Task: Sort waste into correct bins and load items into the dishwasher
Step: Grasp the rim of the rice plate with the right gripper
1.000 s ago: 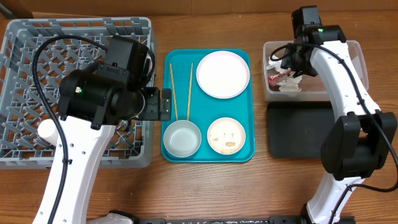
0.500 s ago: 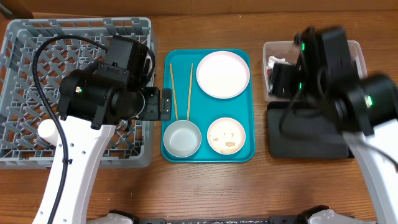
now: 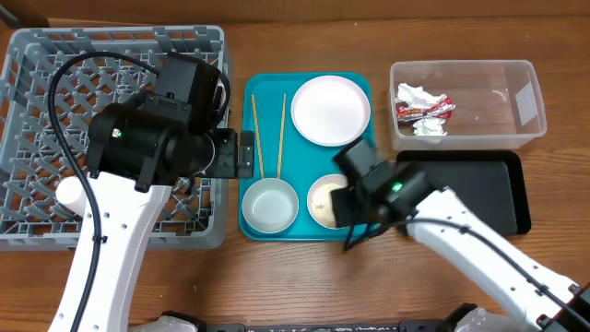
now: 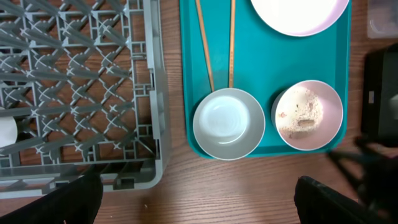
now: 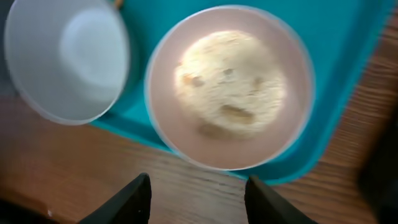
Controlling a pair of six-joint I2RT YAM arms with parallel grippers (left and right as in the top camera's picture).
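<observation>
Built from smooth white tapering links on both left arm (image 3: 106, 242) and right arm (image 3: 489, 249), capped with bulky matte-black joint housings. Marked by a small green light on each black housing. Trailed by a thick black cable (image 3: 53, 101) looping off the left. Tipped with dark, wedge-shaped fingers on left gripper (image 4: 199, 205) and right gripper (image 5: 196, 200)

Food-scrap plate (image 3: 322, 197) half behind right arm (image 3: 479, 245)

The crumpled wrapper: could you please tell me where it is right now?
In the overhead view the wrapper lies in the clear tub at upper right, beside the white tissue, above the black tray.
</observation>
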